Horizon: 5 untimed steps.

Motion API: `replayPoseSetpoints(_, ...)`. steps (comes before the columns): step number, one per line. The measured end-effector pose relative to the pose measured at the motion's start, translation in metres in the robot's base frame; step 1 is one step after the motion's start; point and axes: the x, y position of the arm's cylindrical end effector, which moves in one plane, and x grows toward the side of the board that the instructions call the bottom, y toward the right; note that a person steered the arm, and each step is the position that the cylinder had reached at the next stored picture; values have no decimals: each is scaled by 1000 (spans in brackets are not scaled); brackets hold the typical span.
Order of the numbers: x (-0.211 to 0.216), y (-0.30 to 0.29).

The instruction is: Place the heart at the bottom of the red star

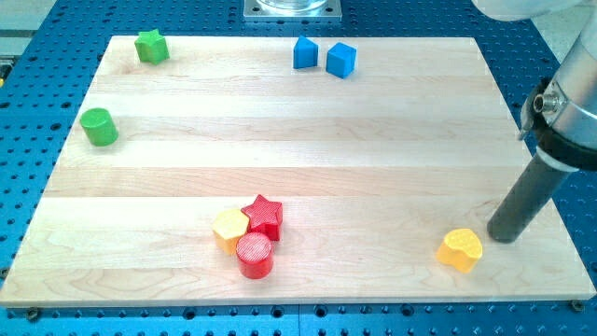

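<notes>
Resting just right of yellow heart (pixel 460 249): my tip (pixel 502 238); red star (pixel 263 216) well left; no hand, no writing.

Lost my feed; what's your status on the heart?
My tip just right of yellow heart. Red star far to view's left. Red cylinder sits below star, blocking the spot.

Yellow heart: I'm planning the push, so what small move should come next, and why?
Probably push left: my tip sits just right of the yellow heart, and the red star lies far left, with a red cylinder already below it.
</notes>
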Motion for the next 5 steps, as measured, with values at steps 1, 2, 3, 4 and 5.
replayPoseSetpoints(1,18,-35)
replayPoseSetpoints(2,18,-47)
replayPoseSetpoints(3,24,-69)
replayPoseSetpoints(4,45,-27)
replayPoseSetpoints(5,45,-117)
